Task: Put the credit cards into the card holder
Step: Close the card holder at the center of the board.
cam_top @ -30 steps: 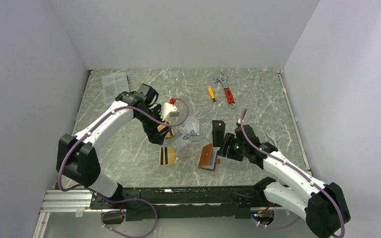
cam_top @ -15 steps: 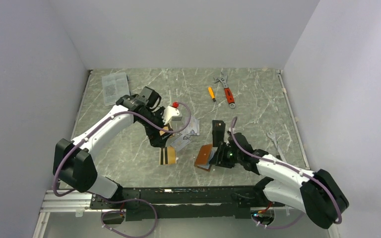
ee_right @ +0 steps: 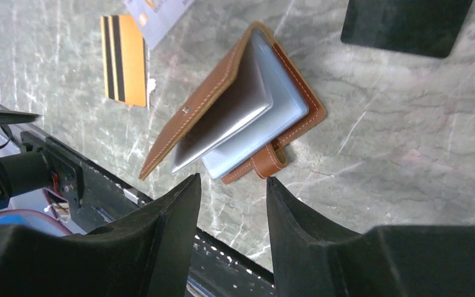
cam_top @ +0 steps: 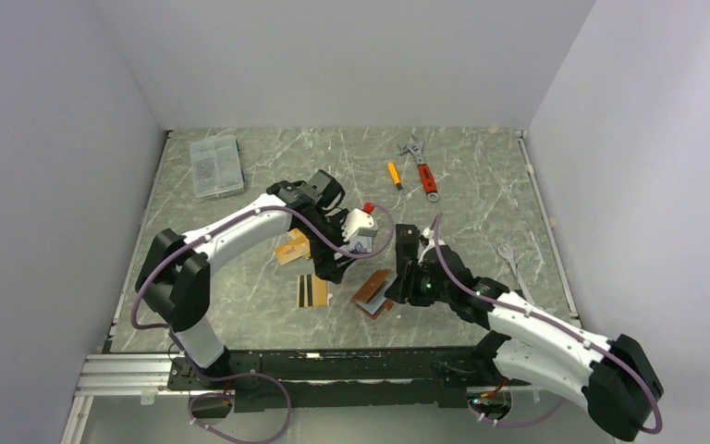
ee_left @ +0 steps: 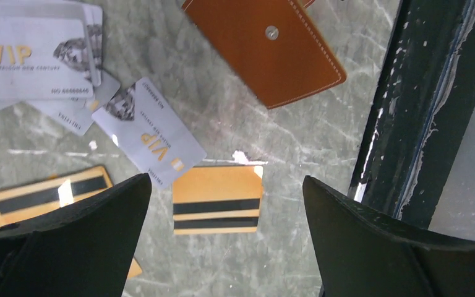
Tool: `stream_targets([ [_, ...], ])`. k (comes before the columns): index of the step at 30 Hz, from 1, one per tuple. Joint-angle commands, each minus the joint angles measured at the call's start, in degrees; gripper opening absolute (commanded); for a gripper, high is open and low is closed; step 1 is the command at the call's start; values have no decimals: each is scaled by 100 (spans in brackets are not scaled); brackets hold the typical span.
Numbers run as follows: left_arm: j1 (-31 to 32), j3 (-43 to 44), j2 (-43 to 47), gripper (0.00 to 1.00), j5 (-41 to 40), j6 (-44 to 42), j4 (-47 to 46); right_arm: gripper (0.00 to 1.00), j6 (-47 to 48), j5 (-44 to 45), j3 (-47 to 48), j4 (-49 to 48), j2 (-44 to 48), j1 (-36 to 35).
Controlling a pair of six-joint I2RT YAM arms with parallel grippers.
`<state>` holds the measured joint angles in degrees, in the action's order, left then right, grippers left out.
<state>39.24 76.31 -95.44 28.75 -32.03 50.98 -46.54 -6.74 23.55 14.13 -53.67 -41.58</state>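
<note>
Card holder (ee_right: 247,111) half-open; left end effector (ee_left: 222,204) wide over gold striped card (ee_left: 218,199), right end effector (ee_right: 232,185) narrow, empty; next, pinching its edge.

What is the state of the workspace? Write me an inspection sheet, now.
Surface: grey marbled table.
Job's things: card holder ajar, sleeves showing; gold striped card near it; silver cards and orange card scattered.
Clutter: clear box, screwdriver, red-handled wrench, black block.
Tools: left tool open above gold striped card; right tool open above card holder, empty.
Cables: purple cables along both arms.
Surroundings: white walls on three sides.
</note>
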Motion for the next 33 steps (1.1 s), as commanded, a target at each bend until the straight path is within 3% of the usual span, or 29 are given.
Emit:
stream_targets([
  [1,37,214,-137,99,591,100,-446,47,414,579,-276,-155,576,-114],
  [5,-1,-146,-39,100,1049,151,-801,54,604,1071,-736,-946,868,-391],
  [9,-61,-149,-109,99,1148,323,-882,56,857,1285,-658,-1075,386,-523],
  [17,-185,141,-371,99,1209,443,-664,54,1169,1201,-499,-1386,-278,-727],
  [33,-244,372,-695,99,1268,905,-724,45,1817,1521,177,-1049,-1160,-1207],
])
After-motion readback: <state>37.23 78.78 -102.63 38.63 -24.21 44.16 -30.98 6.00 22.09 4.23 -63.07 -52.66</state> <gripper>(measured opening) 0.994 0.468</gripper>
